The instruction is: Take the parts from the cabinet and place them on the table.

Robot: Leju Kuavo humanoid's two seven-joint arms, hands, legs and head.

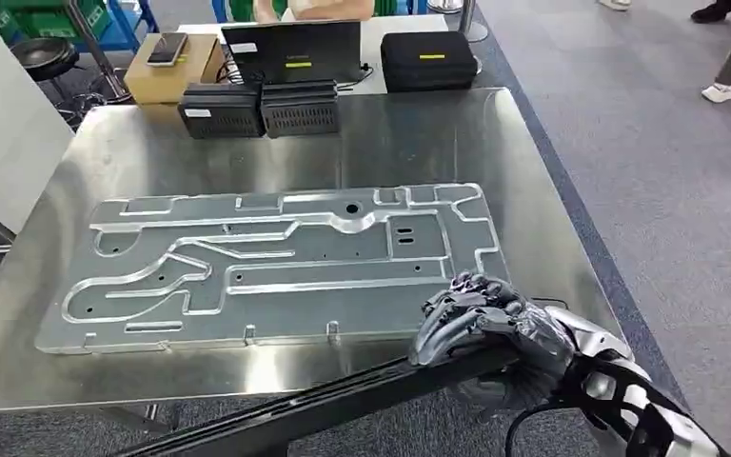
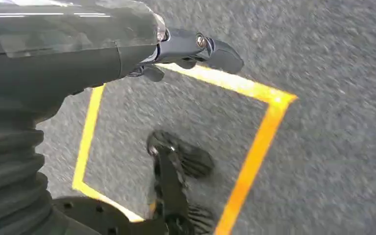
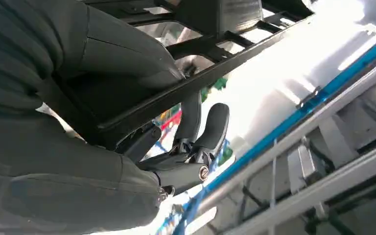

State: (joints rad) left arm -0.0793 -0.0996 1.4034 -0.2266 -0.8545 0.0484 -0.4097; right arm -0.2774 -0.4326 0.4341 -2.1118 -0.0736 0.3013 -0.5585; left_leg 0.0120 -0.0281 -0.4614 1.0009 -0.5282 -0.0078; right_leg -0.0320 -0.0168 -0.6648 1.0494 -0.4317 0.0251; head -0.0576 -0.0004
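Large flat machined aluminium plate lies on the polished steel table, toward its near edge. Two black ribbed boxes sit side by side at the far edge; behind them a black laptop, a cardboard box to its left and a black zipped case to its right. Long black frame part runs along the table's near edge, in the right hand.

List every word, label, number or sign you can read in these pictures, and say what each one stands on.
No text can be read.
Yellow strip on the laptop: too small.
Yellow strip on the black case: too small.
White label on the left black box: blurred.
Yellow floor tape: plain line, no writing.
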